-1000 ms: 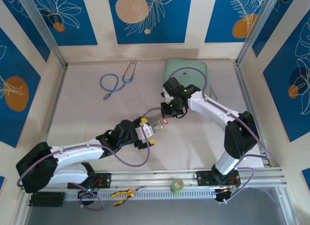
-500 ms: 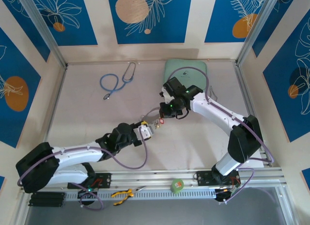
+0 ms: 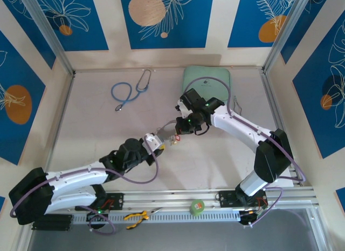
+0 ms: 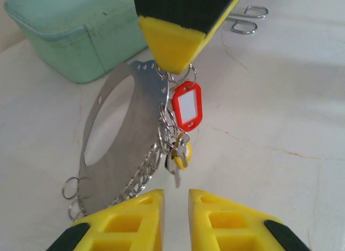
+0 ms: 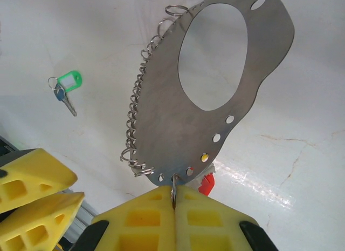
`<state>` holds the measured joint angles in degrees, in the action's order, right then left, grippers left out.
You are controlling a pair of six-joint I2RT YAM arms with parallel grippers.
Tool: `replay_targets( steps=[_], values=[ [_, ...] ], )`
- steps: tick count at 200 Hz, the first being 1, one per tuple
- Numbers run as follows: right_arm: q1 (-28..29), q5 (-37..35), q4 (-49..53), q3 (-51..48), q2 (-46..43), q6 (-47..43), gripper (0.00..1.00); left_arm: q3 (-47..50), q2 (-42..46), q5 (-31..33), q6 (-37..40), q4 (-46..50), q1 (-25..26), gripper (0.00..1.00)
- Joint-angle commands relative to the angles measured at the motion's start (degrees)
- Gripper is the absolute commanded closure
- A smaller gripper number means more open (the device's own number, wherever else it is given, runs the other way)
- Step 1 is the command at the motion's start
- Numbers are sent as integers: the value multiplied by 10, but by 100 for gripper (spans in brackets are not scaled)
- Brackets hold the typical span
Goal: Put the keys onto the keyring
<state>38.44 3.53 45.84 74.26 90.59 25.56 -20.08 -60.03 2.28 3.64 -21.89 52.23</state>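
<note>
The keyring (image 5: 178, 127) is a flat silvery metal plate with an oval hole and small wire rings along its edge. It hangs tilted above the table (image 3: 168, 131). My right gripper (image 5: 174, 199) is shut on a small ring at the plate's upper end. A red-tagged key (image 4: 187, 106) and a yellow-headed key (image 4: 180, 154) dangle from the keyring (image 4: 135, 137) just under the right fingertips (image 4: 172, 43). My left gripper (image 4: 176, 199) sits just below the yellow key, jaws a narrow gap apart with nothing between them. A green-tagged key (image 5: 67, 83) lies loose on the table.
A mint-green case (image 3: 206, 78) stands at the back behind the right arm. A blue stethoscope (image 3: 129, 92) lies at the back left. Small scissors (image 4: 247, 20) lie beside the case. A green tape roll (image 3: 197, 207) and yellow pliers (image 3: 137, 217) rest on the front rail.
My left gripper's jaws have narrowed from wide apart to a small gap, and it has moved only slightly, staying near the keyring. The right gripper has kept its hold.
</note>
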Motion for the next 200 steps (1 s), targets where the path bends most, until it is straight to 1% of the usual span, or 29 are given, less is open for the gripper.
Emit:
replay_targets(
  steps=[1, 36, 63, 81, 95, 123, 133, 160, 180, 200],
  values=[
    [6, 24, -4, 1, -17, -8, 100, -15, -3, -58, -28, 24, -27, 80],
    [7, 31, -6, -1, -15, -3, 100, -39, -28, -147, -28, 32, -73, 75],
    [7, 41, -8, 1, -13, -1, 100, -54, -60, -224, -36, 14, -111, 75],
    [8, 43, -8, 2, -15, -2, 100, -56, -79, -250, -21, -5, -126, 76],
    [8, 43, -9, 2, -16, -2, 100, -55, -87, -251, 21, -14, -128, 75],
    [9, 43, -9, 2, -19, -3, 100, -49, -95, -265, 140, -31, -129, 74],
    [9, 43, -10, 2, -20, -3, 100, -47, -97, -262, 171, -41, -129, 74],
    [9, 43, -12, 0, -22, -3, 100, -42, -105, -233, 219, -60, -129, 73],
    [9, 42, -12, 0, -23, -4, 100, -19, -103, -210, 230, -114, -128, 70],
    [10, 44, -14, -1, -23, -5, 100, -8, -102, -190, 241, -129, -128, 68]
  ],
)
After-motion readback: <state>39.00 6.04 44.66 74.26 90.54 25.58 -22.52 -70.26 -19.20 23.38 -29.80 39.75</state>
